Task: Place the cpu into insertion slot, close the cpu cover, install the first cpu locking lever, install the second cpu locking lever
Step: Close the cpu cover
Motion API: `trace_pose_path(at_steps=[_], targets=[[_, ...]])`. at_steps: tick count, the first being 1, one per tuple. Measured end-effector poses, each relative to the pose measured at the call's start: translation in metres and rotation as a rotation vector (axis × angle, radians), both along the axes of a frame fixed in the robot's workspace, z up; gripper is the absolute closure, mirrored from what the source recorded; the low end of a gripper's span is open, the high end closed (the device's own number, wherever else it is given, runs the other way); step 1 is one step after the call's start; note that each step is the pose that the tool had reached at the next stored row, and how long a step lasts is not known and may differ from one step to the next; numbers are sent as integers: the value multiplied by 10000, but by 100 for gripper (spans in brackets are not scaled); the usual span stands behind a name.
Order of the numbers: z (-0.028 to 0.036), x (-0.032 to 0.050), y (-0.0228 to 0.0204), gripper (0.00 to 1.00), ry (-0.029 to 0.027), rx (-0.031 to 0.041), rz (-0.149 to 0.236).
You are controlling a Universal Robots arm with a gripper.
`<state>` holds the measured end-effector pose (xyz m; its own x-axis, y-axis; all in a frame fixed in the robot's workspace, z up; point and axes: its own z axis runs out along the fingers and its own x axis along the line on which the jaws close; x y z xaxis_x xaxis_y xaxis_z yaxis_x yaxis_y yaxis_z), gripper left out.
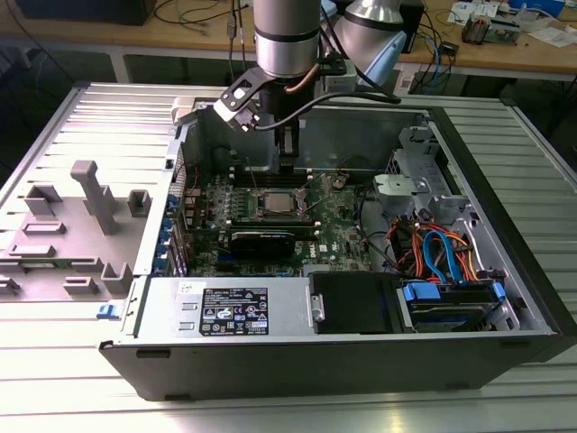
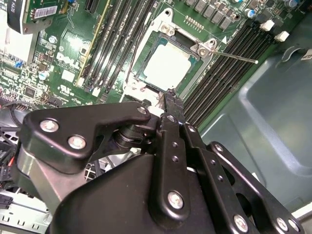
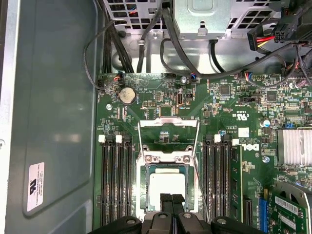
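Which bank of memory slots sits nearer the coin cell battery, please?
The bank between the insertion slot and the case wall, with the battery off its end; the other bank lies toward the finned heatsink.

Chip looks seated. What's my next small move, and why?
Probably shift the gripper toward the cpu cover to tip it shut: the cpu lies in the insertion slot, the cover stands open beyond it, and the fingers hold nothing.

A ribbed metal table [image 1: 54, 379] is carrying an open computer case [image 1: 315, 370] mid-frame and a grey fixture plate [image 1: 68, 248] at left.
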<state>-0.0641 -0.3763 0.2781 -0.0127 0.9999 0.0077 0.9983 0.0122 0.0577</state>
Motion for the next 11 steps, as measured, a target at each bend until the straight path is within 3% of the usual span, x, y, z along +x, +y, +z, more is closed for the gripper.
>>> trace_pose_path(at_steps=[11], targets=[[0, 57, 0, 89, 0, 7, 0]])
